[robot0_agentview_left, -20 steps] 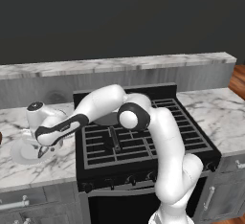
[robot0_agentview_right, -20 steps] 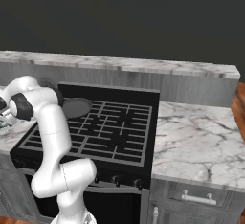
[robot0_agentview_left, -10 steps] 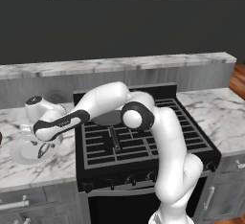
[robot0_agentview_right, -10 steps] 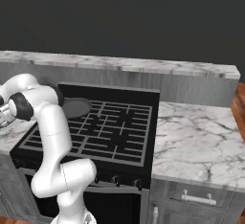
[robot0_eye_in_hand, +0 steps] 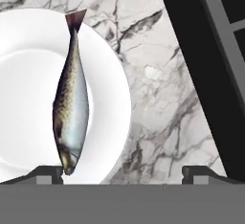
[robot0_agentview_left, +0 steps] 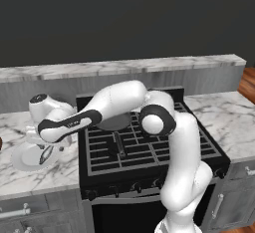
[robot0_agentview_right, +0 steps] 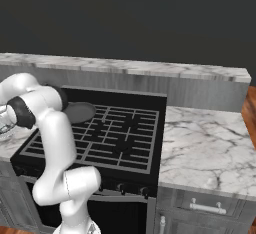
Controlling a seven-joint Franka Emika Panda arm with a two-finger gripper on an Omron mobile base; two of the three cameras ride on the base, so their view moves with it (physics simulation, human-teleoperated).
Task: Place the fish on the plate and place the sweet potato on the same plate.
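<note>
The gripper (robot0_eye_in_hand: 122, 170) stands with its jaws spread wide and nothing between them; in the hand view the two dark fingertips (robot0_eye_in_hand: 48, 174) rise far apart at the bottom, one under the fish's head end, the other over bare marble. They touch nothing that can be made out. In the left base view the gripper (robot0_agentview_left: 44, 150) hangs just above the plate (robot0_agentview_left: 20, 158) at the left end of the counter.

The fish (robot0_eye_in_hand: 71, 108) lies on the plate (robot0_eye_in_hand: 28, 41), a slender grey-silver body with speckled back, stretched along the plate's right part, its dark tail reaching over the rim towards the marble. In the left base view the fish (robot0_agentview_left: 45, 156) shows as a thin dark sliver on the plate beneath the hand.

The plate rests on the grey-veined marble counter (robot0_eye_in_hand: 158, 89), near the left side of the black stove (robot0_agentview_left: 144, 147). On the stove's far left burner sits a dark grey frying pan (robot0_agentview_right: 77, 112), its handle (robot0_agentview_left: 118, 142) pointing towards the near edge. More marble counter (robot0_agentview_right: 205, 148) runs to the right of the stove.
</note>
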